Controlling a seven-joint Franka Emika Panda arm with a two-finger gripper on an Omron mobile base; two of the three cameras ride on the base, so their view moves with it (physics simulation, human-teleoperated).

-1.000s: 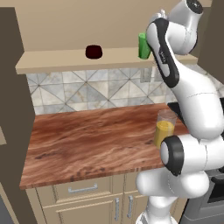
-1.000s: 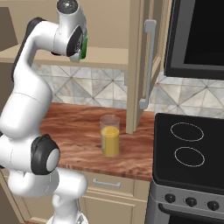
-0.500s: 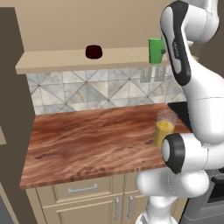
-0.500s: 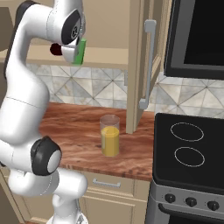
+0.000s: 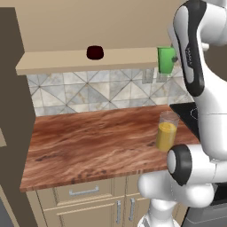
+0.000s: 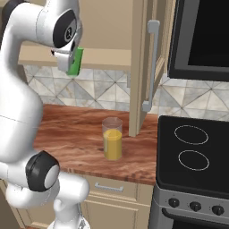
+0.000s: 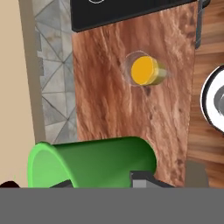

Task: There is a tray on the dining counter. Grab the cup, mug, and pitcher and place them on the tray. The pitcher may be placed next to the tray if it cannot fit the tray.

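- Since the earlier frames the arm has swung the cup [image 5: 166,60] away from the shelf [image 5: 57,60] and out to the right; the mug [image 5: 94,52] and the pitcher [image 5: 166,131] have stayed put.
- Left base view: the green cup hangs in the air at the right end of the beige shelf, level with its front edge, tucked against the white arm, which hides the fingers. The dark maroon mug stands on the shelf, well apart from the cup, to its left. The clear pitcher of orange-yellow liquid stands upright on the reddish-brown wood bench [image 5: 93,142] near its right end, close to the black stove [image 5: 193,116]. A tiled wall [image 5: 88,93] runs between bench and shelf.
- Right base view: the hand [image 6: 67,56] holds the cup [image 6: 76,61] tilted, above the bench [image 6: 80,134] and in front of the shelf. The pitcher [image 6: 112,139] stands below and to the right of it, just beside the edge of an open cabinet door [image 6: 144,67] with a long handle. The stove [image 6: 193,150], with two ring burners, is to the right.
- Hand view: the cup [image 7: 92,162] lies sideways across the bottom, its open rim to the left, clamped by the grey fingers [image 7: 141,178], one at the rim and the other near its narrower end. The pitcher [image 7: 144,70] is seen from above on the bench [image 7: 109,100], well clear of the cup.
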